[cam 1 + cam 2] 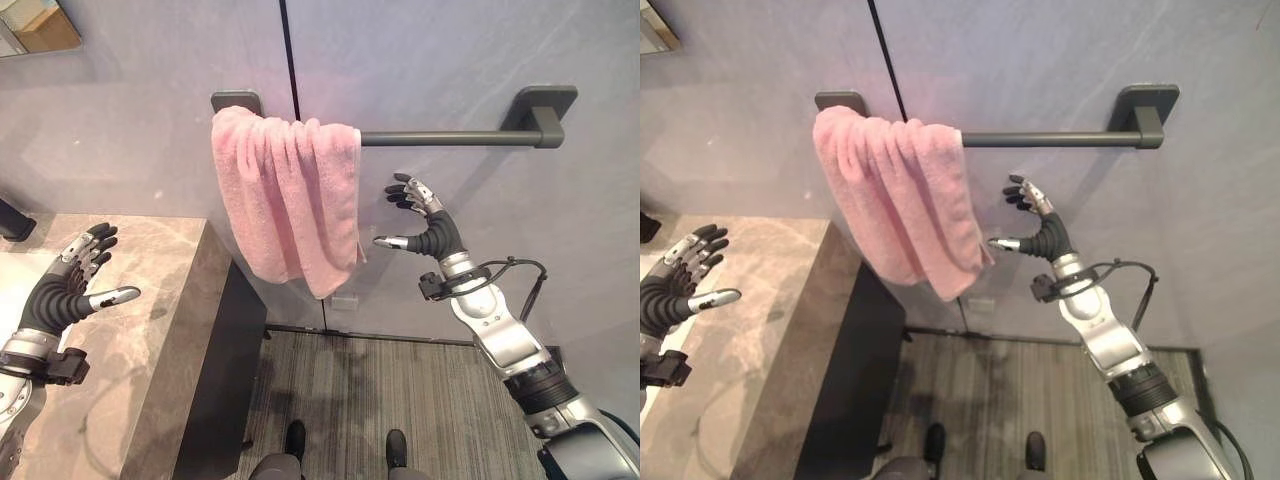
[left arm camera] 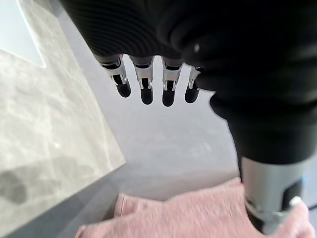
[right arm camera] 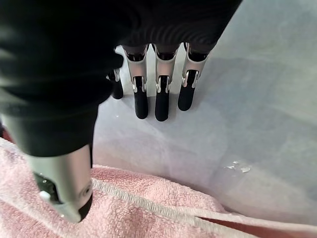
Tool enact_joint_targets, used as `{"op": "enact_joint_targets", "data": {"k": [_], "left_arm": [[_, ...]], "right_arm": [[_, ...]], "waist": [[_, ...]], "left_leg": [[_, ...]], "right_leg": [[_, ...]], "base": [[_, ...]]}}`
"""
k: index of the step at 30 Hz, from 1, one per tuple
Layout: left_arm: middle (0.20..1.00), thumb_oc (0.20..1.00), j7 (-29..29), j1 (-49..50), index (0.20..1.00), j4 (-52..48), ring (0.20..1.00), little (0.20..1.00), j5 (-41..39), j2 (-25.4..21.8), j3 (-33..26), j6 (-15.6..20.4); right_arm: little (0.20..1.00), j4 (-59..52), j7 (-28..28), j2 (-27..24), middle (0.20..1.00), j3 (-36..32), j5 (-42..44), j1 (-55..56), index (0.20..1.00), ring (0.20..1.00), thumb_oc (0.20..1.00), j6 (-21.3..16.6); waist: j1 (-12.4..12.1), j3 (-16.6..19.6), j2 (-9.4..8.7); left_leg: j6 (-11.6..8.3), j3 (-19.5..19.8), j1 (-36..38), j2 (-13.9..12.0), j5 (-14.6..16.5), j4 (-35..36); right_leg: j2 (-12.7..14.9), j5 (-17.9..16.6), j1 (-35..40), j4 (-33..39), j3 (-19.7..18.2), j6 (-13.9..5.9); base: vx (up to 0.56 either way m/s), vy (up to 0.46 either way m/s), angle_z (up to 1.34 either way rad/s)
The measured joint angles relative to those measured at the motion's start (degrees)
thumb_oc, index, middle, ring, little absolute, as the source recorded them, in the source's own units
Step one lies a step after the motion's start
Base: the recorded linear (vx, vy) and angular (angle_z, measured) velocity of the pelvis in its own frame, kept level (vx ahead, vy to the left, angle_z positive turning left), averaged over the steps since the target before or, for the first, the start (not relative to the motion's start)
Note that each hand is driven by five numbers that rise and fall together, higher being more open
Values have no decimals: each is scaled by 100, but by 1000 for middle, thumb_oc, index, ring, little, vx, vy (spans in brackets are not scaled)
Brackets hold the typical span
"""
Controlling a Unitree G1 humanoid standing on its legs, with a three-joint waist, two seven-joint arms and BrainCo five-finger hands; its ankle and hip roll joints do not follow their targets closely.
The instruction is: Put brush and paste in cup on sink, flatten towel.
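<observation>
A pink towel point(image 1: 285, 200) hangs bunched in folds at the left end of a dark wall rail point(image 1: 440, 138). My right hand point(image 1: 425, 222) is raised just right of the towel's lower edge, fingers straight and open, thumb pointing at the cloth without touching it. In the right wrist view the towel point(image 3: 148, 203) lies just past the thumb. My left hand point(image 1: 70, 285) hovers open above the marble counter point(image 1: 150, 320), holding nothing. The towel point(image 2: 198, 215) also shows in the left wrist view.
The rail's right half is bare, ending in a dark bracket point(image 1: 545, 105). The counter's dark side panel point(image 1: 215, 380) drops to a striped grey floor point(image 1: 400, 390). A pale sink basin edge point(image 1: 15, 275) lies at the far left. A grey wall stands behind.
</observation>
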State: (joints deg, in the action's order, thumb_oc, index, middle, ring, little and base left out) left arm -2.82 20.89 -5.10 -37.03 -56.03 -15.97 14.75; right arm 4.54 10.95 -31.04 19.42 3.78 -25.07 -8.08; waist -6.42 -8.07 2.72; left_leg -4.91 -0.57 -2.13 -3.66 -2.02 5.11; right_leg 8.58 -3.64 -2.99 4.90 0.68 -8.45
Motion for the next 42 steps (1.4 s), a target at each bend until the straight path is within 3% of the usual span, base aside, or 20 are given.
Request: {"op": "enact_joint_targets", "data": {"k": [4, 8, 13, 23, 24, 25, 27, 28, 29, 30, 31, 32, 35, 42], "left_arm": [[1000, 1000, 19, -400, 1000, 428, 1000, 1000, 3, 17, 223, -25], [1000, 1000, 13, -859, 1000, 442, 1000, 1000, 196, -260, 636, -44], [1000, 1000, 5, -1613, 1000, 457, 1000, 1000, 179, -462, 1256, -42], [1000, 1000, 20, -2570, 1000, 470, 1000, 1000, 153, -692, 1894, -40], [1000, 1000, 20, -2614, 1000, 467, 1000, 1000, 155, -690, 1938, -35], [1000, 1000, 20, -2710, 1000, 508, 1000, 1000, 157, -690, 2005, -35], [1000, 1000, 28, -2934, 1000, 637, 1000, 1000, 155, -687, 2148, -30], [1000, 1000, 34, -3034, 1000, 716, 1000, 1000, 154, -682, 2226, -30], [1000, 1000, 47, -3170, 1000, 855, 1000, 1000, 151, -679, 2363, -31], [1000, 1000, 66, -3227, 1000, 898, 1000, 1000, 149, -672, 2396, -35], [912, 912, 84, -3249, 912, 901, 912, 912, 149, -673, 2409, -35], [200, 200, 146, -3338, 200, 923, 200, 200, 146, -673, 2465, -35], [200, 200, 154, -3672, 200, 964, 200, 200, 137, -681, 2767, -39], [200, 200, 137, -3729, 200, 956, 200, 200, 96, -679, 2789, -35]], "right_arm": [[1000, 132, -23, 135, 1000, 287, 237, -237, 1000, 1000, 1000, 92], [1000, 210, -80, 157, 1000, 438, 270, -455, 1000, 1000, 1000, 101], [1000, 331, -125, 236, 1000, 673, 427, -739, 1000, 1000, 1000, 104], [1000, 278, -130, 306, 1000, 877, 668, -924, 1000, 1000, 1000, 103], [950, 278, -133, 318, 950, 887, 672, -923, 950, 950, 950, 104], [793, 277, -139, 355, 793, 890, 679, -926, 793, 793, 793, 104], [809, 265, -147, 353, 809, 894, 787, -951, 809, 809, 809, 104], [740, 268, -148, 352, 740, 908, 821, -967, 740, 740, 740, 104], [564, 268, -148, 351, 564, 962, 895, -990, 564, 564, 564, 104], [485, 267, -150, 353, 485, 1010, 895, -1001, 485, 485, 485, 104], [485, 268, -150, 349, 485, 1030, 898, -1002, 485, 485, 485, 104], [200, 273, -149, 341, 200, 1066, 904, -1024, 200, 200, 200, 105], [200, 290, -154, 349, 200, 1123, 1010, -1166, 200, 200, 200, 106], [200, 272, -243, 376, 200, 1131, 1142, -1353, 200, 200, 200, 105]], "waist": [[10, 21, -36], [-2, 52, -88], [154, 41, -126], [300, -168, -274], [329, -172, -281], [360, -186, -290], [407, -261, -306], [413, -282, -304], [417, -288, -302], [429, -290, -303], [429, -291, -304], [418, -293, -305], [409, -311, -327], [473, -339, -362]], "left_leg": [[0, 8, -18, -6, 0, 0], [-7, 23, -241, 0, -64, 0], [-3, 4, -457, 6, -109, 0], [-16, -150, -726, -37, -130, -1], [-16, -155, -727, -36, -130, 0], [-16, -156, -726, -43, -130, 0], [-16, -159, -725, -53, -130, 0], [-16, -160, -727, -56, -130, 0], [-16, -165, -732, -57, -130, 0], [-17, -167, -735, -58, -130, 0], [-17, -167, -740, -60, -129, 0], [-17, -163, -757, -60, -129, 0], [-17, -156, -794, -58, -130, 0], [-17, -184, -741, -62, -130, -2]], "right_leg": [[-10, 0, -11, 0, 4, 0], [1, -41, -213, -1, 25, 9], [-1, -101, -456, 0, -4, 15], [-50, -186, -821, -1, -172, 36], [-53, -186, -825, -1, -175, 36], [-55, -185, -825, -1, -174, 36], [-68, -185, -826, -1, -175, 37], [-70, -186, -829, -1, -175, 37], [-71, -186, -837, -1, -180, 38], [-72, -186, -840, -1, -182, 38], [-73, -186, -844, 0, -182, 38], [-74, -186, -859, -1, -180, 38], [-73, -189, -888, -1, -178, 41], [-75, -191, -859, -2, -188, 43]], "base": [[-9, 8, 1], [-35, 15, 3], [-27, 26, -2], [23, 26, -8], [43, 16, -1], [0, 0, 0], [18, 7, -1], [0, 0, 0], [0, 0, 0], [0, 0, 0], [0, 0, 0], [41, 2, 2], [26, 2, 1], [13, -2, -1]]}}
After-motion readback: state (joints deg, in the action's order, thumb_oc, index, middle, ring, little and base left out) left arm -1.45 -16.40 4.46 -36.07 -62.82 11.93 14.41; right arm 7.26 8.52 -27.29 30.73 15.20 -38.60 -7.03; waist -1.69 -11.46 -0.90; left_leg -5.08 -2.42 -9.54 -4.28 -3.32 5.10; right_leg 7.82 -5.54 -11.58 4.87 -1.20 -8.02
